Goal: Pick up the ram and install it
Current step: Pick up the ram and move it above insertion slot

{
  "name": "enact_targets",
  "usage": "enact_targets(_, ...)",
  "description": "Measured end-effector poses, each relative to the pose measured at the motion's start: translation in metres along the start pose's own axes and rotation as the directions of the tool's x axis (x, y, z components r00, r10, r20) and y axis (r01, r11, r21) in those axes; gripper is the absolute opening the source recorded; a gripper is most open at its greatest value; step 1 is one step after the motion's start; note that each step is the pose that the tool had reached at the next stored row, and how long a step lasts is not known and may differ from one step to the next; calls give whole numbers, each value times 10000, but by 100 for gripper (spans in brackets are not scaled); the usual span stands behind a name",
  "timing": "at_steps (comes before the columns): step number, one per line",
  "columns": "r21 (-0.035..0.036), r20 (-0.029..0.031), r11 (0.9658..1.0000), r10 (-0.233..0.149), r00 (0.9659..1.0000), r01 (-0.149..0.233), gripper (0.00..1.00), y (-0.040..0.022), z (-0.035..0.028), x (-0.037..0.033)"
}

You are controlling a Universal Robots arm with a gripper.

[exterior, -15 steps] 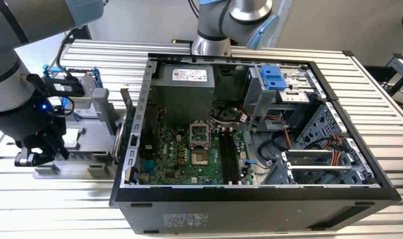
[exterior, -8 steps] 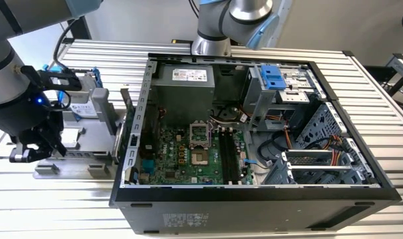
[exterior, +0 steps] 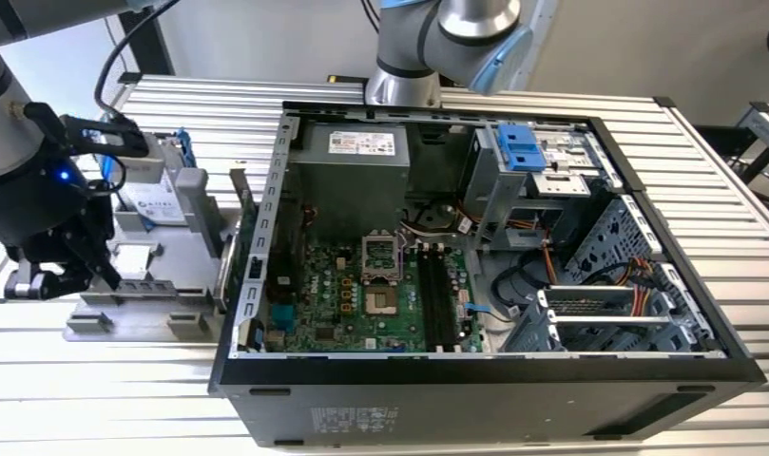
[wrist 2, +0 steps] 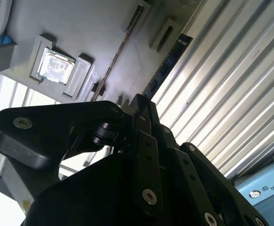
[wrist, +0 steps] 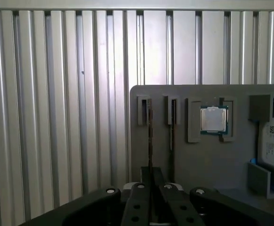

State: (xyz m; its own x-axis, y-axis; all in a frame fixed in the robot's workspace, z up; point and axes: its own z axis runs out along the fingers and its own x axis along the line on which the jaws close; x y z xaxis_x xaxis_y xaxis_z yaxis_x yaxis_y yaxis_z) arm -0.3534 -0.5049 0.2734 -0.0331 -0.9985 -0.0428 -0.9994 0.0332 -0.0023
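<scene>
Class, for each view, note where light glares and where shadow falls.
Exterior view: even light, with the computer case dim inside; second wrist view: the gripper is a dark silhouette and the processor glares; first wrist view: the slatted table shows bright streaks.

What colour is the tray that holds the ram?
Plain grey; the tray shows best in the first wrist view.

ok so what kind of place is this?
Probably a robot lab bench for PC assembly: an open computer case on a slatted metal table, a grey parts tray holding ram, and a robot arm.
</scene>
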Motion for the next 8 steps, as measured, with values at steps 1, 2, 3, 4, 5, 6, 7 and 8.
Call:
enact_targets(1, 0, 0, 10000, 0, 10000, 0, 0, 0, -23, -1)
enact_targets(2, 1, 0, 10000, 0, 10000, 0, 0, 0, -45, -2)
enact_targets(3, 0, 0, 10000, 1, 10000, -1, 0, 0, -68, -3)
enact_targets(4, 0, -1, 10000, 1, 10000, -1, 0, 0, -90, -4)
enact_targets(5, 0, -1, 10000, 1, 10000, -1, 0, 0, -113, -5)
enact_targets(6, 1, 1, 10000, 1, 10000, -1, 0, 0, -133, -6)
enact_targets(7, 0, 0, 10000, 1, 10000, -1, 0, 0, -154, -6)
enact_targets(8, 0, -1, 10000, 1, 10000, -1, 0, 1, -175, -7)
